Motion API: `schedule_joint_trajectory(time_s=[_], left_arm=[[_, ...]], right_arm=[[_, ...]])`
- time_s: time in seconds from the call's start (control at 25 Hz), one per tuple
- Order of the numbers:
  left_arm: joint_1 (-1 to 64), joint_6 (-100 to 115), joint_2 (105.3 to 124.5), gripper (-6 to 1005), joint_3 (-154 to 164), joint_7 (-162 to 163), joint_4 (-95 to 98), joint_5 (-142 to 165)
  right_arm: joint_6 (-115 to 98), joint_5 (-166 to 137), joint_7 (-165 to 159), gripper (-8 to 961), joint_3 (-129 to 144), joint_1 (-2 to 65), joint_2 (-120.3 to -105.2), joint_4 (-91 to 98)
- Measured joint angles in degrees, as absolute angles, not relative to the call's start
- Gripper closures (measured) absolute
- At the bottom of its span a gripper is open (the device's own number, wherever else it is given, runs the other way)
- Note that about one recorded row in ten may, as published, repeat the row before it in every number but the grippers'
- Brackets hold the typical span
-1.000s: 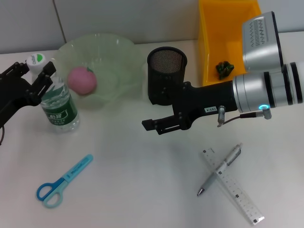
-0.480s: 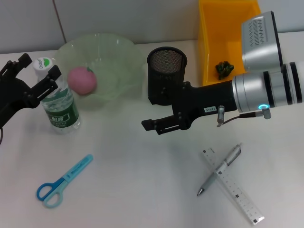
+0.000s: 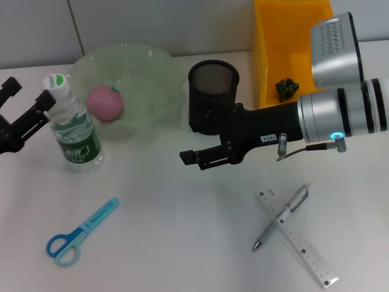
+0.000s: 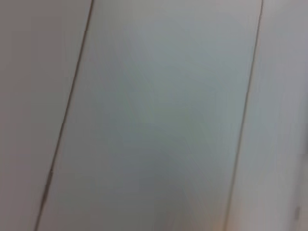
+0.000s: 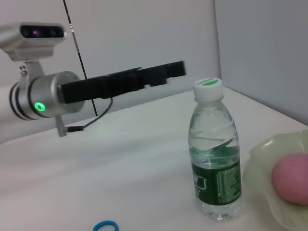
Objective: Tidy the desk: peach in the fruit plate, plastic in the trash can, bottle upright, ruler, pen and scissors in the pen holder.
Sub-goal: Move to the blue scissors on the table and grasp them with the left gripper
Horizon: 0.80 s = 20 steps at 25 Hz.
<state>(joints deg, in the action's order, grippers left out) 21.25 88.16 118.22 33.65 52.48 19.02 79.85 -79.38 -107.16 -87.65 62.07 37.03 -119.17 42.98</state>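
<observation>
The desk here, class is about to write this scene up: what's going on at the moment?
The bottle stands upright beside the fruit plate, which holds the peach. The left gripper is open and has backed away from the bottle it was around a second ago. The right gripper hovers in front of the pen holder, holding nothing. The scissors, pen and ruler lie on the desk; the pen lies across the ruler.
</observation>
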Motion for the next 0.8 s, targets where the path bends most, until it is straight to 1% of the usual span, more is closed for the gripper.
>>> schedule_joint_trajectory(time_s=[0.04,0.16,0.36,0.6,0.8], left_arm=[[21.25,88.16,118.22,145,33.66,52.48,19.02,79.85],[17.54,92.13,117.96,147,38.86,61.77,25.99,80.34],[15.47,94.28,117.35,150,44.46,68.52,32.5,81.74],[15.39,97.2,117.12,155,45.58,75.29,38.43,89.97],[16.45,98.66,117.31,158,45.72,77.03,40.21,95.92]], right_arm=[[-79.38,-107.06,-87.91,179,62.05,37.05,-119.18,42.97],[-79.37,-106.19,-88.42,179,61.94,37.05,-119.16,42.98],[-79.12,-104.31,-90.5,179,61.61,36.94,-118.99,43.14],[-79.13,-104.11,-92.34,179,60.56,36.54,-119.0,43.2],[-79.36,-104.12,-94.31,180,60.48,36.4,-119.0,43.24]])
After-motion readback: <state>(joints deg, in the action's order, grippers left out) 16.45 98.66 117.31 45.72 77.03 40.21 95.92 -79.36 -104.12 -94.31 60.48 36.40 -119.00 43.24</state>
